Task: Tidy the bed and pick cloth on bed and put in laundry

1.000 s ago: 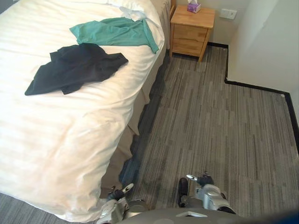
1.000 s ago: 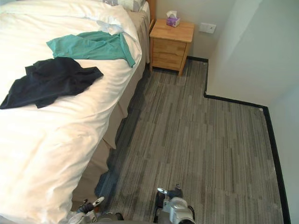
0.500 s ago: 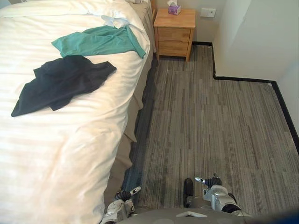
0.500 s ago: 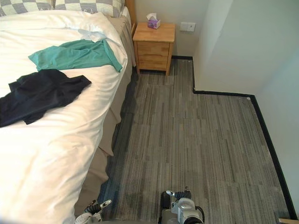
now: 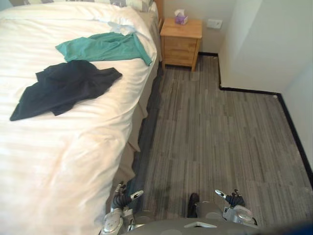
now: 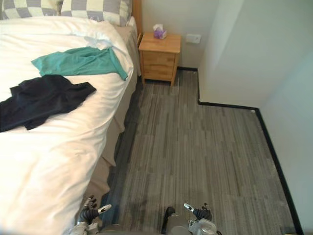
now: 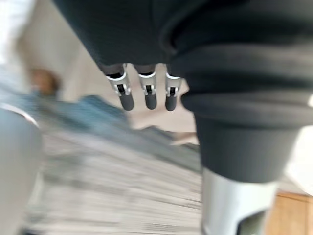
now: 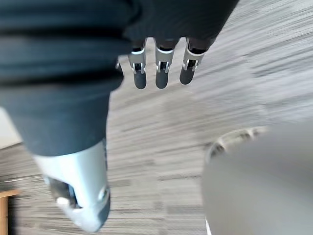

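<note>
The left hand (image 5: 120, 199) hangs low over the grey striped carpet (image 5: 210, 137), just beside the near corner of the bed (image 5: 58, 161). Its fingers (image 7: 150, 99) point down, straight and loose, with nothing in them. The right hand (image 5: 234, 199) hangs at the same level, well off to the right of the left one and over open carpet. Its fingers (image 8: 161, 78) are likewise relaxed and empty.

Ahead of the left hand and to its left, the white cover of the bed carries the clothes. A black garment (image 5: 66, 88) lies crumpled nearest the hand, well out of its reach. Just beyond it a green garment (image 5: 102, 46) is spread flat, one corner drooping over the bed's edge. A small white cloth (image 5: 122, 27) sits past that, short of the checked pillows (image 6: 93, 9).

Farthest off, ahead of both hands, a wooden nightstand (image 5: 181, 41) stands against the wall beside the head of the bed, its two drawers closed. On its top sits a purple tissue box (image 5: 180, 18) with a tissue sticking out.
</note>
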You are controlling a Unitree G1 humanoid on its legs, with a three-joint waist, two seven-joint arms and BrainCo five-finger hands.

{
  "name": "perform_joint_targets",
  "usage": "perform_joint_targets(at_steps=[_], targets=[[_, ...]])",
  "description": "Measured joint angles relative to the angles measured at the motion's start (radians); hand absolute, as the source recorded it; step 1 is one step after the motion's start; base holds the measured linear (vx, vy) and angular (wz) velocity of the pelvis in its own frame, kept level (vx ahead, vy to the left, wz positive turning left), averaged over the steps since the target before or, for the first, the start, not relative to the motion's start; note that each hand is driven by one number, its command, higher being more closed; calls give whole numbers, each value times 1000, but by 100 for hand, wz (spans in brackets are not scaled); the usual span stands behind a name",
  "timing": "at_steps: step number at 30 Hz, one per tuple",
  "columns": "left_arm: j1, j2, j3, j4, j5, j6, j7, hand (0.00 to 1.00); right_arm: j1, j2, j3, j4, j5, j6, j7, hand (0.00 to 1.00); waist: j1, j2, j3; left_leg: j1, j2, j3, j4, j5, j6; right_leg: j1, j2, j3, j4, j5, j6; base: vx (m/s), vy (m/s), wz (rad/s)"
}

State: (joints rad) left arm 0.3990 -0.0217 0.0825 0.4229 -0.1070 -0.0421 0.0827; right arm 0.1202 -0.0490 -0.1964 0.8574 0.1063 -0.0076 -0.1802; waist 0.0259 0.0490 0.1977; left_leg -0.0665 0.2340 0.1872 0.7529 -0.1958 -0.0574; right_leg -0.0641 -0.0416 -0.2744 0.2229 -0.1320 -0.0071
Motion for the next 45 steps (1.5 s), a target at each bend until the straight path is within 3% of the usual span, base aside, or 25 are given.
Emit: perform_joint_targets(at_steps=[1,2,3,4,6,8,12,13,17,19,22,23,25,27,29,30,31,32,33,34,36,38,40,42,45], targets=[[9,-27,1,9,7,-3,-2,0,-3,-8,1,-45,1,0,-1,0,23,13,4,-38,42,36,83,28,6,-52,-10,-36,248,-78,-8,137,-120,-75],[13,-20,3,-2,5,-9,-7,0,10,8,-3,-66,1,-1,-1,0,18,-8,11,-56,28,44,128,62,11,-45,-45,-45,317,-128,10,239,-187,-61],[-6,-10,21,-21,6,-28,-4,0,35,39,-10,-91,2,-7,-2,0,22,-70,16,-106,10,39,227,93,1,-1,-69,-6,260,-246,-20,147,-224,-8],[-76,-22,14,74,14,-14,11,0,31,28,-32,-76,9,-5,-5,0,17,1,25,-135,23,-10,257,28,-19,18,-24,-2,223,-238,-11,106,-210,-17],[-111,-39,35,131,24,-10,16,0,20,36,-37,-75,25,-7,-11,0,12,5,28,-154,-13,19,169,-65,-26,26,-21,24,166,-205,-25,146,-75,-33],[-146,-38,70,181,40,-13,42,0,19,54,-68,-69,28,-11,-20,0,20,-5,26,-160,-59,47,-11,-89,-30,49,-22,48,91,-168,-38,204,-39,-37],[-189,-36,102,246,41,-15,57,0,2,57,-78,-32,28,-22,-22,0,23,-11,26,-162,-127,54,-389,-5,-18,130,-21,81,-25,-142,1,298,69,-41],[-202,-32,118,271,41,-22,57,0,1,59,-77,-10,28,-22,-22,0,34,-26,15,-153,-138,62,-409,54,35,145,-26,116,-53,-148,20,369,163,-62],[-248,13,144,351,39,-18,55,0,13,106,-83,8,26,-21,-11,0,45,-96,-29,-114,-137,159,-341,25,82,181,-69,182,-76,-90,70,533,177,-62],[-260,21,150,397,41,-17,54,0,20,106,-117,38,26,-20,-2,0,43,-94,-38,-48,-145,160,-335,5,72,139,-79,205,124,-78,85,405,157,-55],[-268,47,81,432,53,-9,50,0,24,79,-125,35,26,-21,16,0,0,-83,-42,108,-199,126,-495,-40,89,-84,-138,204,640,45,223,426,137,10],[-275,53,79,442,53,-8,49,0,21,75,-129,35,25,-20,20,0,-9,-84,-39,132,-201,113,-512,-42,93,-116,-146,194,716,23,197,483,41,64],[-303,62,80,476,53,2,49,0,-3,48,-139,35,24,-21,21,0,-27,-49,-14,251,-155,65,-570,-42,93,-198,-150,41,854,-96,42,578,-91,60],[-316,67,85,487,52,1,50,0,-13,25,-129,33,23,-26,21,0,-28,-21,2,303,-102,44,-569,-42,92,-268,-129,-67,750,-158,-4,569,-170,41],[-342,71,101,514,52,1,51,0,-34,12,-117,36,15,-33,21,0,-43,-14,7,316,-66,5,-559,-41,91,-356,-82,-58,480,-129,7,494,-216,60],[-344,70,104,514,52,-1,52,0,-36,4,-110,48,3,-30,21,0,-51,-20,14,330,-56,-11,-561,-40,66,-372,-57,-18,272,-39,13,605,-364,99],[-342,77,121,512,51,-8,52,0,-25,10,-107,73,-10,-30,21,0,-67,-61,16,360,-65,-43,-558,-43,-34,-340,-63,59,-25,282,-6,632,-381,80],[-359,48,129,532,51,-9,55,0,-42,-3,-119,91,-12,-28,23,0,-62,-12,34,375,-24,-51,-556,-46,-43,-334,-23,35,2,260,-38,801,-515,57],[-374,24,147,544,51,-13,50,0,-74,-18,-134,98,-14,-25,18,0,-51,2,56,352,-14,-73,-545,-32,-61,-343,-20,59,48,209,-51,543,-394,5],[-375,11,173,544,52,-22,52,0,-91,-9,-141,107,-14,-21,19,0,-50,-19,73,350,-40,-91,-590,-53,-59,-347,-40,59,117,144,-58,460,-377,18],[-359,-5,203,547,50,-22,54,0,-78,-2,-136,99,-16,-22,21,0,-42,-11,70,329,-35,-85,-586,47,-54,-328,-41,40,208,54,-56,242,-223,29],[-331,-14,244,540,36,-23,55,0,-62,-6,-99,83,-26,-21,21,0,-38,-10,69,248,19,-146,-295,84,-45,-236,-30,-6,242,-60,-55,379,-295,59],[-327,-9,255,523,5,-29,57,0,-53,-10,-70,56,-34,-24,18,0,-30,-9,70,95,62,-185,4,165,-56,-161,-13,-36,209,-103,-52,312,-203,48],[-324,-6,250,498,-16,-35,57,0,-60,-4,-31,54,-34,-32,18,0,-10,-6,74,-20,95,-132,183,97,-58,-73,8,-52,137,-113,-63,371,-145,22],[-324,-6,232,484,-34,-42,57,0,-83,11,-14,89,-37,-32,21,0,-2,-12,79,-124,61,-16,166,-5,-51,78,3,-73,13,-101,-50,353,-42,24]])
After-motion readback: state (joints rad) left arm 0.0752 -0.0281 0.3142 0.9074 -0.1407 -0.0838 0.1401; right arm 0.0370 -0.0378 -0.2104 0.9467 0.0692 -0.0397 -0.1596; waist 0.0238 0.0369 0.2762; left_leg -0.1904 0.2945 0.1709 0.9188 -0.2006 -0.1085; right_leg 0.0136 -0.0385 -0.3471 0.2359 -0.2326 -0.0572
